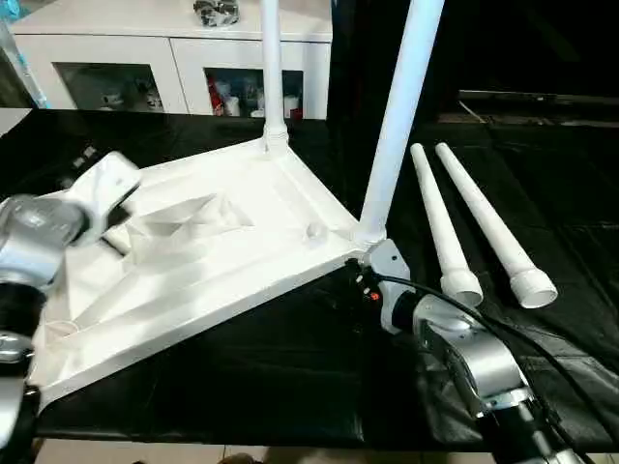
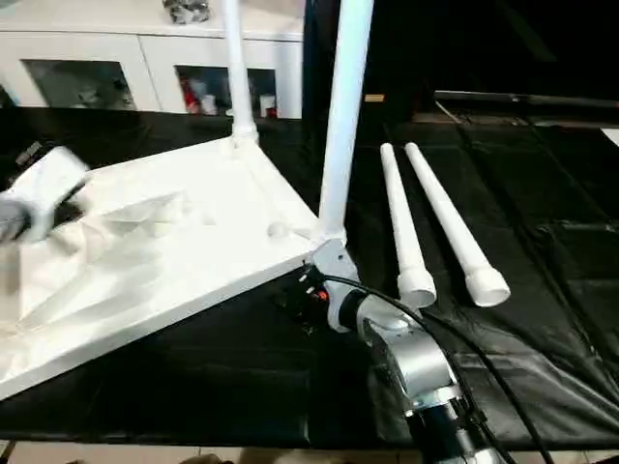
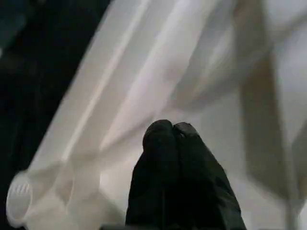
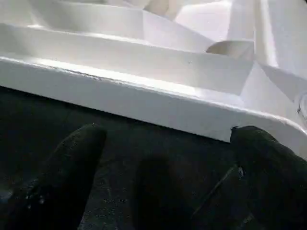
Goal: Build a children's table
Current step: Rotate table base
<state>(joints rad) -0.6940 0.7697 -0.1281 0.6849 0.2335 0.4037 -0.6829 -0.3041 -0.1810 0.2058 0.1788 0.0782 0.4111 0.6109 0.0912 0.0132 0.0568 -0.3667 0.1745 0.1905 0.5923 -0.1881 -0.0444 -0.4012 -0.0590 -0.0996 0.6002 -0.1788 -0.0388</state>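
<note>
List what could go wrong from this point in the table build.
1. The right gripper, fingers open, sits beside the table top's edge under the near standing leg; a bump might loosen or tip it.
2. The two loose legs lie on the black cloth and could roll away.

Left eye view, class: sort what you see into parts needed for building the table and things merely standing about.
Job:
table top
two fitted legs
two loose legs

Standing about:
white cabinet
items behind its glass doors
metal object on top
</note>
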